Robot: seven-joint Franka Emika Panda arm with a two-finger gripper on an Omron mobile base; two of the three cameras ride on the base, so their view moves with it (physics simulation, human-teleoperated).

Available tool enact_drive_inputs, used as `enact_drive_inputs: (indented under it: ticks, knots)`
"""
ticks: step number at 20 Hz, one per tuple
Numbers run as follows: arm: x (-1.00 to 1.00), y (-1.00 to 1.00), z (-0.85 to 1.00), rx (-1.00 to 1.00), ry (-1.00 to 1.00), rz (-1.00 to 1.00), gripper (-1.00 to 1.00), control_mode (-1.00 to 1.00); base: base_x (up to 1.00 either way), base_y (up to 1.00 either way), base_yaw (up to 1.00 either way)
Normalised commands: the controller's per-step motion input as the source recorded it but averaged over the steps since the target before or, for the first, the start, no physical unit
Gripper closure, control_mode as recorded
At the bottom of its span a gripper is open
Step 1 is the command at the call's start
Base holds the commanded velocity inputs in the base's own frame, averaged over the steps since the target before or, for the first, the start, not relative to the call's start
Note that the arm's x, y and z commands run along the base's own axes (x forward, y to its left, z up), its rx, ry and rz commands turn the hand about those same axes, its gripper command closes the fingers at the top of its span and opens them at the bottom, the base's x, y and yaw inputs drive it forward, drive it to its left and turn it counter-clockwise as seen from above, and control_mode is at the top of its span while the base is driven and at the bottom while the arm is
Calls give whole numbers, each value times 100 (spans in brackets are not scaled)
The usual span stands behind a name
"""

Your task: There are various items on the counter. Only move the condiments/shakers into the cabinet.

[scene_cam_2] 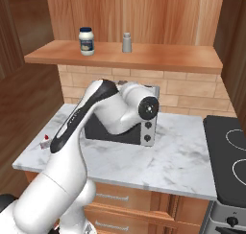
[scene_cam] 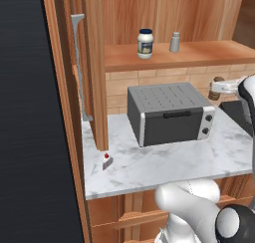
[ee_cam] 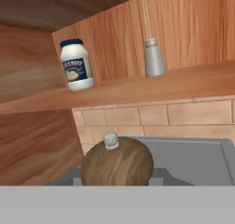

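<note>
A brown wooden pepper mill (ee_cam: pixel 117 165), its small silver knob upward, sits close before the hand camera with the fingers clamped on it. From the left base camera the mill (scene_cam: pixel 215 89) hangs at the end of the white arm, in the air to the right of the toaster oven (scene_cam: pixel 169 113) and below the cabinet shelf (scene_cam: pixel 199 54).

Two condiments stand upright on that plank shelf: a white jar (scene_cam: pixel 145 43) with a dark blue lid and label toward the shelf's left end, and a light-grey shaker (scene_cam: pixel 175 42) just to its right, the two apart. The hand camera looks up at both the jar (ee_cam: pixel 76 64) and the shaker (ee_cam: pixel 153 58) against the panelled wood back.

On the marbled worktop (scene_cam: pixel 164 162), a tiny white wedge (scene_cam: pixel 106 161) with a red top lies near the front left corner, well apart from the dark grey toaster oven standing toward the back by the brick wall. In the right base view the wedge (scene_cam_2: pixel 45 141) sits at the worktop's left edge, and a black stovetop (scene_cam_2: pixel 228 156) adjoins the worktop's right end.
</note>
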Motion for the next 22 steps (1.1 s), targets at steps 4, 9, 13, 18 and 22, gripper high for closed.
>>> enact_drive_inputs:
  ticks: [4,9,13,18,22]
  knots:
    - [0,-3,100,2,7,0,100,-100,0,0,0]
    - [0,-6,84,0,0,0,100,-100,0,0,0]
    - [0,-7,61,0,-3,0,100,-100,0,0,0]
    - [10,0,0,0,0,0,100,-100,0,0,0]
    - [40,0,0,0,0,0,100,-100,0,0,0]
